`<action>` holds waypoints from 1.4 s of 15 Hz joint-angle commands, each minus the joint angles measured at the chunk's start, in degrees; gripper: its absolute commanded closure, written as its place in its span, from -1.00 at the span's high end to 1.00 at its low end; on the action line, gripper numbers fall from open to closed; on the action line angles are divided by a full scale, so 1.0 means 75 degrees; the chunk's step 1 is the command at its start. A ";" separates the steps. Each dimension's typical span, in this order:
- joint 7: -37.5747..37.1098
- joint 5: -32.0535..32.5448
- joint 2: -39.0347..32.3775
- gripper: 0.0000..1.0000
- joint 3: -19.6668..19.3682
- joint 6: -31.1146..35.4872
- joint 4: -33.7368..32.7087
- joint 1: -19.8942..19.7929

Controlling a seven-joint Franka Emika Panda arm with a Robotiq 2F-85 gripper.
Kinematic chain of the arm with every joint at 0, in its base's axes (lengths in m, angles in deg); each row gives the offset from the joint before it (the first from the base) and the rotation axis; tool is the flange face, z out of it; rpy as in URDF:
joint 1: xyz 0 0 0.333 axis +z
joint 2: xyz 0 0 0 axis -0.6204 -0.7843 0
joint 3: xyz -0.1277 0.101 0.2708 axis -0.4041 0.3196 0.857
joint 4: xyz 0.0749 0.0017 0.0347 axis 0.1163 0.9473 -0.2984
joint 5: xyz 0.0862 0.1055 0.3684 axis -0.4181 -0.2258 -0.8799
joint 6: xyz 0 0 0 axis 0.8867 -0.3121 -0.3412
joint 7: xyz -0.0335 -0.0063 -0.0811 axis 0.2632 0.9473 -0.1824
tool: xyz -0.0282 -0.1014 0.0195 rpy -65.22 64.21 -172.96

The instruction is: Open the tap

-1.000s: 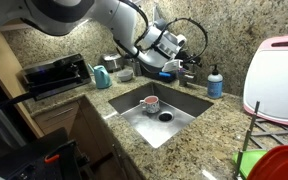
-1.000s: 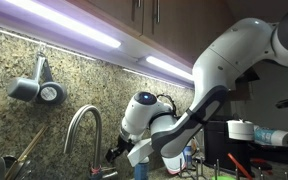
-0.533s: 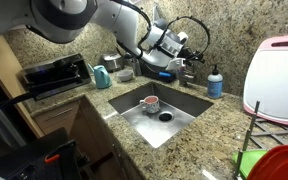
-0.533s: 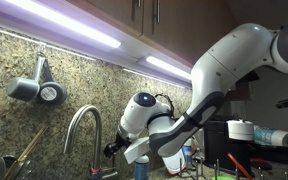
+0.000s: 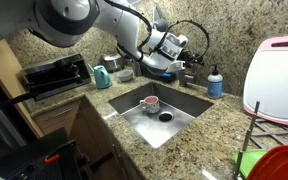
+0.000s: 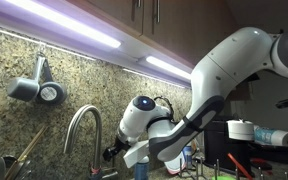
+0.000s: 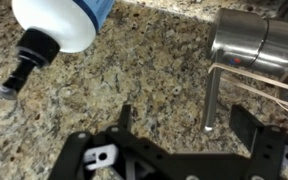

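The tap is a chrome gooseneck faucet behind the sink, seen in both exterior views [image 5: 196, 38] [image 6: 80, 124]. In the wrist view its shiny base [image 7: 252, 42] is at the upper right, with a thin lever rod [image 7: 210, 100] pointing down from it. My gripper [image 7: 187, 120] is open, with its two dark fingers on either side of the lever's tip; the lever is nearer one finger and touches neither. In the exterior views the gripper [image 5: 180, 63] [image 6: 114, 152] sits low at the tap's base.
A blue-and-white soap bottle [image 5: 215, 80] [image 7: 59, 20] stands on the granite counter close to the tap. The steel sink [image 5: 189, 105] holds a cup. A toaster oven [image 5: 52, 72] and a dish rack [image 5: 274, 130] flank the sink.
The arm has shifted slightly toward the tap's base. The gripper stays open.
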 commanded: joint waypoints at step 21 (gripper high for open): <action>-0.0171 0.0037 -0.0064 0.17 -0.0123 -0.0084 0.0088 0.0193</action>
